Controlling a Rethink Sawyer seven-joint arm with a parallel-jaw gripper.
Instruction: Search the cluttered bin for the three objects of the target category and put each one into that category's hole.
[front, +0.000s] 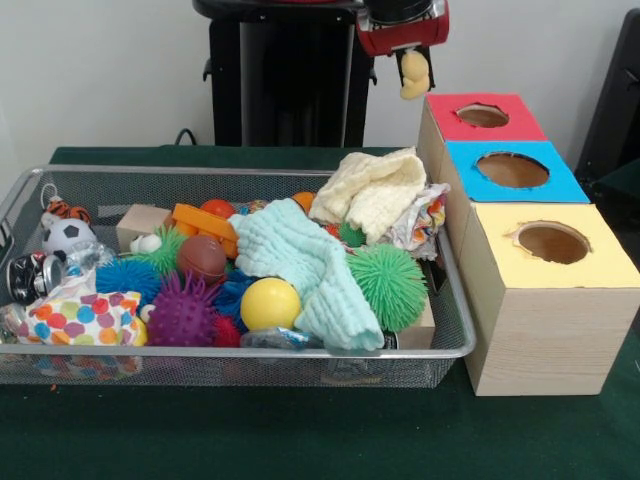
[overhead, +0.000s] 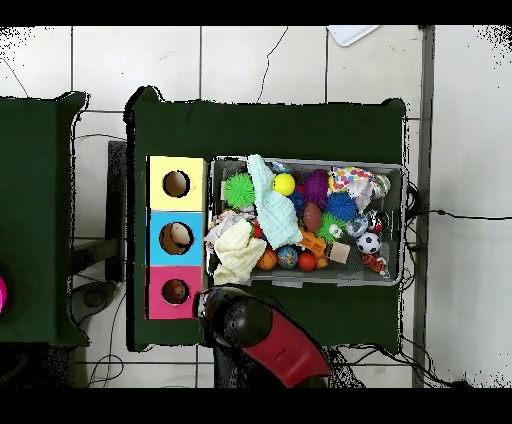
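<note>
My gripper (front: 413, 66) hangs at the top of the front view, shut on a small pale yellow soft object (front: 414, 76). It holds the object in the air just left of the red-ringed hole (front: 482, 116) and higher than the box top. In the overhead view my arm (overhead: 250, 325) lies beside the red-ringed hole (overhead: 176, 291) and hides the gripper. The wire mesh bin (front: 250, 352) is full of toys and cloths, and it also shows in the overhead view (overhead: 300, 283).
The blue-ringed hole (front: 512, 169) and the yellow-ringed hole (front: 552, 242) top the nearer boxes. A mint towel (front: 300, 260), a cream cloth (front: 375, 190), a green spiky ball (front: 388, 285), a yellow ball (front: 270, 303) and a purple spiky ball (front: 182, 312) lie in the bin.
</note>
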